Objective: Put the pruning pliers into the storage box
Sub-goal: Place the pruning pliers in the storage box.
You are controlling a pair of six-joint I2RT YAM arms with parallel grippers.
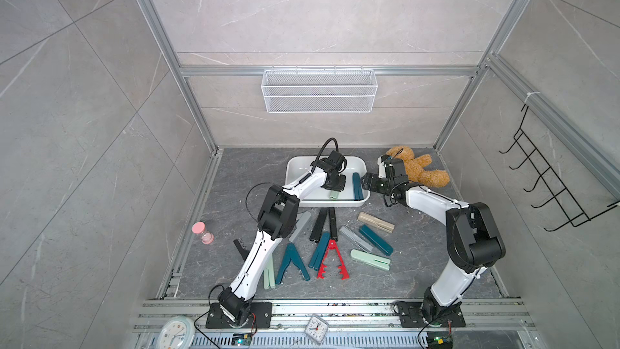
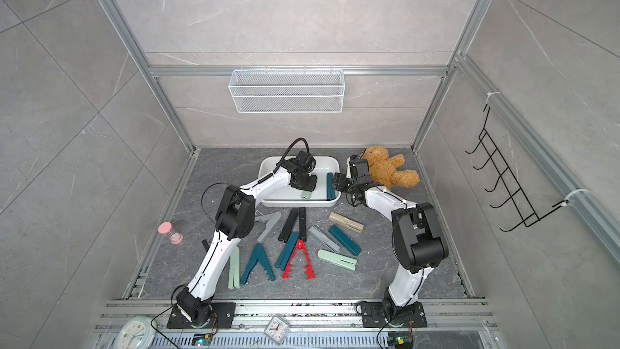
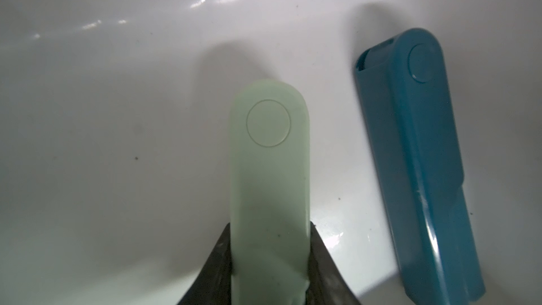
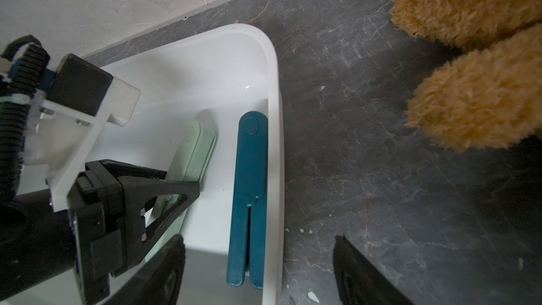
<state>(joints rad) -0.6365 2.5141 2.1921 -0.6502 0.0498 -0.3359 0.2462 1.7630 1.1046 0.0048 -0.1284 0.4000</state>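
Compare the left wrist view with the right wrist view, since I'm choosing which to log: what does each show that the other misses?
Only the left wrist view: a close-up of both fingers of the left gripper against the sides of the mint green pliers. Only the right wrist view: the teddy bear, the rim of the storage box, the dark tabletop, and the right gripper, open and empty. Both: the mint green pliers and the dark teal pliers, side by side but apart, inside the storage box.
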